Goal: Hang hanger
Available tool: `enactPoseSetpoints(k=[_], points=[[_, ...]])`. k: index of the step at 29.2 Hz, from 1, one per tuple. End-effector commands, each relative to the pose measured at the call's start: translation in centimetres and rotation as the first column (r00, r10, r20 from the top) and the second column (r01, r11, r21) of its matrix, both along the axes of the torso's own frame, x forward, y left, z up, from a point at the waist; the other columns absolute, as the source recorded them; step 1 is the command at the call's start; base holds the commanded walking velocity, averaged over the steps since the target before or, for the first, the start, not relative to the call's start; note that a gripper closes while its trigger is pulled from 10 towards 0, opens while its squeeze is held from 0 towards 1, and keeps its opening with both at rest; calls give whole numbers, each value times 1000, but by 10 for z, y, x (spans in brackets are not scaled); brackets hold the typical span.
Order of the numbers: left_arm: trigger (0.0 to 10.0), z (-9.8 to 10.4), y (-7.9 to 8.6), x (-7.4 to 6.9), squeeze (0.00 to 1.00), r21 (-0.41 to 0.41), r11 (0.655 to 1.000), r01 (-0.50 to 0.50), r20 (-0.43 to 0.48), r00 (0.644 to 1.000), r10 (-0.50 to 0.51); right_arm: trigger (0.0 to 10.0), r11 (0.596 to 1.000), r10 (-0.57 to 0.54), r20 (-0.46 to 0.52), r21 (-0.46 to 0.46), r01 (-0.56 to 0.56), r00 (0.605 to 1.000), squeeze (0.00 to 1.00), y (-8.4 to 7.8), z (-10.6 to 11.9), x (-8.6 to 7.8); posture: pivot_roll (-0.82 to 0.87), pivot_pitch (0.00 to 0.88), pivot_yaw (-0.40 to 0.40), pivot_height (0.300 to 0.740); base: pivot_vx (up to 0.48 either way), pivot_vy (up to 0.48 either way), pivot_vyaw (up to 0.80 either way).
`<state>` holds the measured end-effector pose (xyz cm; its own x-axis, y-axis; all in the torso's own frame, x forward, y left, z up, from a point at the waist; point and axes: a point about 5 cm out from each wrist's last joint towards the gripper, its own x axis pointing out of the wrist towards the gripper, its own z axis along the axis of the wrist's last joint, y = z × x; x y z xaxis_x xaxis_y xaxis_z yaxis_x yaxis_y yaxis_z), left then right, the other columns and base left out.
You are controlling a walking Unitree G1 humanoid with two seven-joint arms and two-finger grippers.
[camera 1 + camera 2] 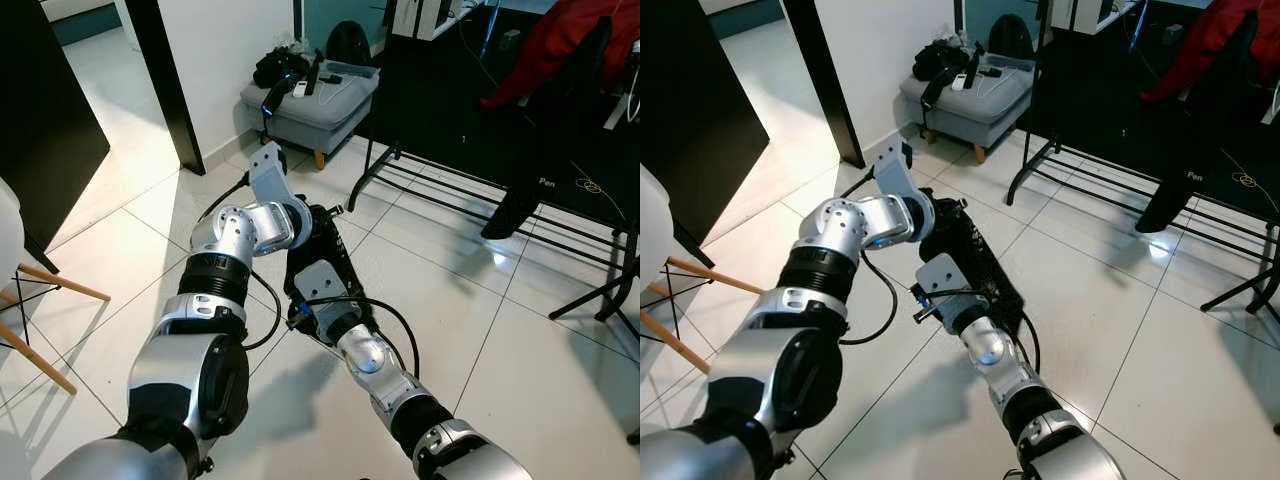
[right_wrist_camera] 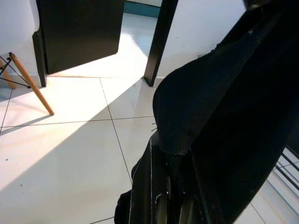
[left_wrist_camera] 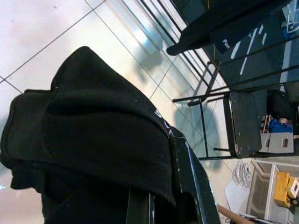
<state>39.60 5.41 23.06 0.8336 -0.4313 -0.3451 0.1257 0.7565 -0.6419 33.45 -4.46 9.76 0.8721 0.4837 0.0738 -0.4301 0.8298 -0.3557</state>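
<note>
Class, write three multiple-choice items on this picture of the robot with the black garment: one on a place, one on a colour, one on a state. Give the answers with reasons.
1. Where is the clothes rack?
A. ahead and to the robot's right
B. behind the wooden-legged chair
C. inside the doorway

2. What colour is the footstool?
A. red
B. grey
C. yellow

3. How is the black garment at this moment?
A. hanging on the rack
B. lying on the footstool
C. held between both grippers above the tiled floor

Answers:
1 A: the black rack stands on the tiles at the upper right of the head view, with dark clothes on it.
2 B: its cushion is plain grey, on short wooden legs.
3 C: the left gripper and the right gripper both meet the bundle, and each wrist view shows black cloth draped over the fingers, short of the rack.
</note>
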Motion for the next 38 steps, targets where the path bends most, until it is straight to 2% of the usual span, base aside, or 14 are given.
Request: enactPoseSetpoints(k=[1,13,16,17,18,19,20,21,23,24,25,29,34,38], points=[[0,2,-1,-2,0,-9,1000,10,10,1000,-10,0,1000,5,-12,8,-5,1000,0,0,-2,-1,-46,156,51,740,0,0,0],[0,2,1,-2,0,13,1000,8,23,1000,-8,0,1000,7,13,19,-8,1000,0,-1,0,-2,-45,158,52,740,0,0,0],[118,-3,4,-1,0,61,998,-9,42,999,7,0,1000,5,19,30,-6,1000,0,-3,1,-2,-45,157,53,740,0,0,0],[2627,-5,7,-1,0,86,996,-17,49,999,13,0,999,3,23,36,-4,1000,0,-4,2,-2,-45,157,53,740,0,0,0],[10000,-10,13,0,0,133,990,-37,69,997,28,0,999,-8,27,47,7,1000,0,-8,2,-2,-45,157,53,740,0,0,0],[10000,-18,23,2,0,188,979,-77,78,995,63,0,998,-24,28,62,22,999,0,-14,1,-3,-45,157,52,740,0,0,0],[10000,-18,23,2,0,188,979,-77,78,995,63,0,998,-24,28,62,22,999,0,-14,1,-3,-45,157,52,740,0,0,0],[10000,-35,45,4,0,278,950,-146,89,988,126,0,996,-48,29,83,45,998,0,-25,-2,-6,-46,157,53,740,0,0,0],[10000,-35,45,4,0,278,950,-146,89,988,126,0,996,-48,29,83,45,998,0,-25,-2,-6,-46,157,53,740,0,0,0],[10000,-43,55,4,129,307,936,-172,85,985,153,0,995,-53,27,90,51,998,0,-30,-4,-8,-47,157,53,740,0,0,0],[10000,-52,69,4,47,344,914,-213,77,977,198,0,994,-49,22,96,46,999,0,-34,-6,-12,-49,156,53,740,0,0,0],[10000,-69,97,1,0,402,868,-292,67,954,291,0,994,-35,8,104,34,999,0,-44,-13,-21,-49,153,51,740,0,0,0],[10000,-75,121,0,0,459,816,-352,113,934,340,0,992,-49,-32,113,52,998,0,-59,-21,-32,-51,145,51,740,0,0,0],[10000,-75,126,0,0,489,805,-336,143,941,305,0,993,-33,-60,114,40,998,0,-65,-22,-34,-51,143,52,740,0,0,0]])
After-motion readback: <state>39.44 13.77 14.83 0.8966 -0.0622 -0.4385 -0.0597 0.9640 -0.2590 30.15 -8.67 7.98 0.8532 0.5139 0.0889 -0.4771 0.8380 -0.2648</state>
